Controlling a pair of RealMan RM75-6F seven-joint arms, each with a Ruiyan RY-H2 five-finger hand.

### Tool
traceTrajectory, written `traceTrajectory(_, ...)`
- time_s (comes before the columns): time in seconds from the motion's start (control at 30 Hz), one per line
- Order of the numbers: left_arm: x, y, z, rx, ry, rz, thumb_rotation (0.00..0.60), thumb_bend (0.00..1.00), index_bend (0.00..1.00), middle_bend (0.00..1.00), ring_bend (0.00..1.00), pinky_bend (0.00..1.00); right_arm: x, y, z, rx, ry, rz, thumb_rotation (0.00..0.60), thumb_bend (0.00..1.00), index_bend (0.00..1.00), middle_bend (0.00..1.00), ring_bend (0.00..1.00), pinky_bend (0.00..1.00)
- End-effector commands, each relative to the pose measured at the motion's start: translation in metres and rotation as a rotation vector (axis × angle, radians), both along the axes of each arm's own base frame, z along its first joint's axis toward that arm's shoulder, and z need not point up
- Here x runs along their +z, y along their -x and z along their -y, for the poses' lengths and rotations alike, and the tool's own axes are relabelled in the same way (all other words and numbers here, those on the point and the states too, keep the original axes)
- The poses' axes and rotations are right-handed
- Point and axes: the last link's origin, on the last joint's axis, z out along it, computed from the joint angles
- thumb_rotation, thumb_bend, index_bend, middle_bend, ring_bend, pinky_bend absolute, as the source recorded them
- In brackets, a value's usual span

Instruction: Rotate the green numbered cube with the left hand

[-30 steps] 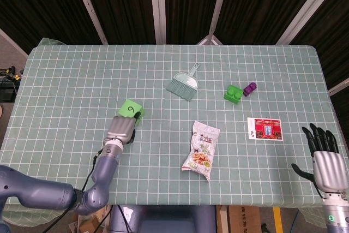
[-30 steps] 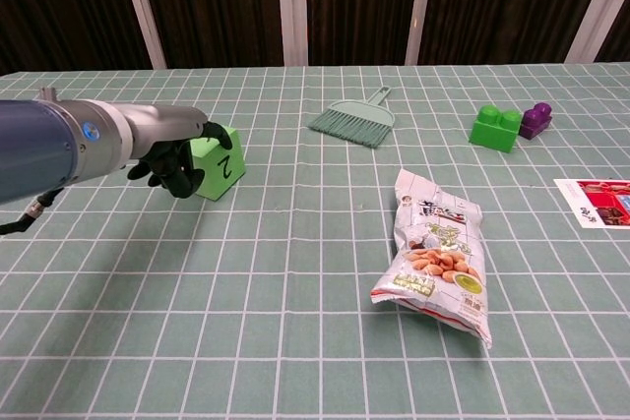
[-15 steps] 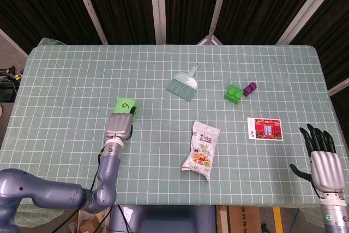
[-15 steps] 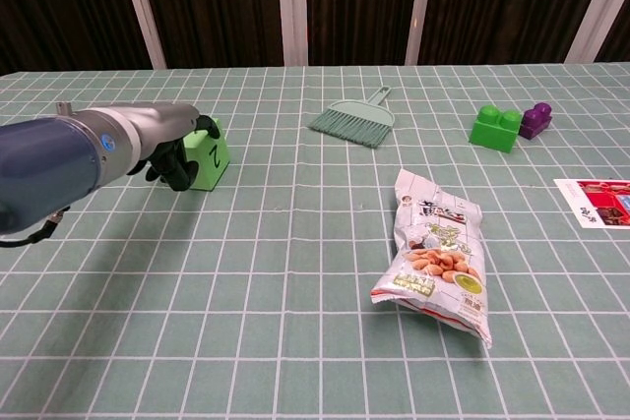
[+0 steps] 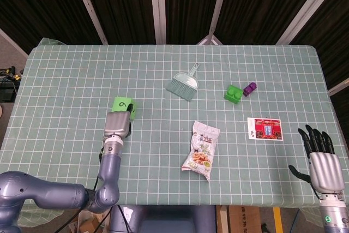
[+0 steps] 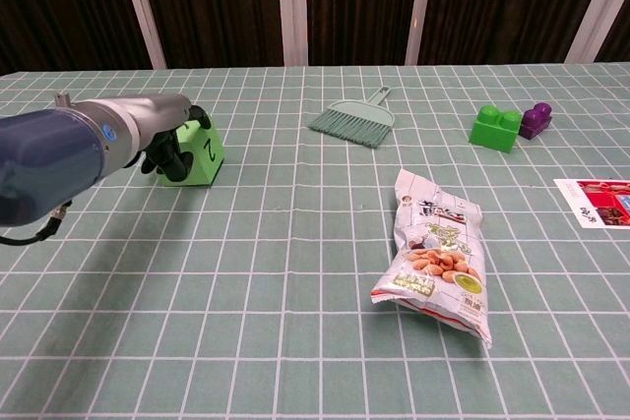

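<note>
My left hand [image 6: 162,150] is wrapped around the green numbered cube [image 6: 194,151], which sits on the desk [image 6: 295,272] right at its fingertips. I'd twist slowly from the wrist and keep contact so it doesn't skid away.

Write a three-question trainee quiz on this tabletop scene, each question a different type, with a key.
1. True or false: the left hand grips the green numbered cube.
2. Multiple choice: What lies directly beside the green toy brick? A) snack bag B) purple toy brick C) hand broom
3. Fill in: the digit on the cube's face toward the chest camera is ___.

Key:
1. True; its dark fingers wrap the cube.
2. B; the purple toy brick touches it, while the snack bag and hand broom lie apart.
3. 2.
</note>
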Motion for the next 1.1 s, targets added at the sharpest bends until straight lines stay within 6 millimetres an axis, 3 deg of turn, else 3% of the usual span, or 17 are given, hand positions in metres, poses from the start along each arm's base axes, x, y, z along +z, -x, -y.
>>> traceTrajectory(0.03, 0.001, -0.007, 0.003, -0.006, 0.029, 0.046, 0.6, 0.81, 0.12, 0.78, 0.74, 0.8, 0.001, 0.0, 0.0, -0.002, 0.002, 0.0, 0.6, 0.17, 0.1, 0.01, 0.0, 0.0)
traceTrajectory(0.17, 0.015, -0.033, 0.008, -0.063, 0.059, 0.238, 0.6, 0.81, 0.15, 0.77, 0.74, 0.8, 0.001, 0.002, 0.0, -0.008, 0.001, 0.002, 0.6, 0.17, 0.1, 0.01, 0.0, 0.0)
traceTrajectory(0.3, 0.043, -0.059, 0.016, -0.123, 0.042, 0.45, 0.6, 0.79, 0.19, 0.74, 0.71, 0.8, 0.002, 0.001, 0.0, -0.005, 0.004, 0.001, 0.6, 0.17, 0.1, 0.01, 0.0, 0.0)
traceTrajectory(0.4, 0.076, -0.071, 0.022, -0.189, -0.028, 0.567, 0.6, 0.76, 0.23, 0.69, 0.64, 0.77, 0.002, 0.001, -0.001, -0.002, 0.0, 0.001, 0.6, 0.17, 0.1, 0.01, 0.0, 0.0)
traceTrajectory(0.5, 0.11, -0.066, 0.031, -0.289, -0.138, 0.515, 0.6, 0.7, 0.24, 0.58, 0.48, 0.65, 0.001, 0.0, -0.001, 0.0, -0.005, 0.003, 0.6, 0.17, 0.1, 0.01, 0.0, 0.0)
traceTrajectory(0.67, 0.156, -0.026, 0.051, -0.377, -0.285, 0.144, 0.6, 0.44, 0.24, 0.26, 0.1, 0.24, 0.0, -0.002, -0.003, 0.008, -0.007, 0.003, 0.6, 0.17, 0.1, 0.01, 0.0, 0.0)
traceTrajectory(0.7, 0.163, -0.017, 0.056, -0.377, -0.291, 0.1, 0.6, 0.41, 0.24, 0.23, 0.07, 0.21, 0.0, -0.003, -0.003, 0.01, -0.005, 0.004, 0.6, 0.17, 0.1, 0.01, 0.0, 0.0)
traceTrajectory(0.77, 0.178, 0.009, 0.071, -0.353, -0.307, 0.043, 0.6, 0.38, 0.21, 0.19, 0.04, 0.18, 0.001, -0.003, -0.003, 0.012, 0.0, 0.006, 0.6, 0.17, 0.1, 0.01, 0.0, 0.0)
traceTrajectory(0.9, 0.199, 0.062, 0.101, -0.293, -0.367, 0.094, 0.6, 0.38, 0.14, 0.19, 0.03, 0.18, 0.001, -0.004, -0.005, 0.022, -0.005, 0.008, 0.6, 0.18, 0.1, 0.01, 0.0, 0.0)
traceTrajectory(1.0, 0.208, 0.11, 0.124, -0.222, -0.414, 0.155, 0.6, 0.38, 0.14, 0.19, 0.03, 0.18, 0.004, -0.007, -0.006, 0.052, -0.007, 0.012, 0.6, 0.18, 0.1, 0.01, 0.0, 0.0)
traceTrajectory(1.1, 0.208, 0.146, 0.143, -0.18, -0.419, 0.203, 0.6, 0.38, 0.14, 0.18, 0.03, 0.18, 0.006, -0.009, -0.006, 0.091, 0.001, 0.011, 0.6, 0.18, 0.1, 0.01, 0.0, 0.0)
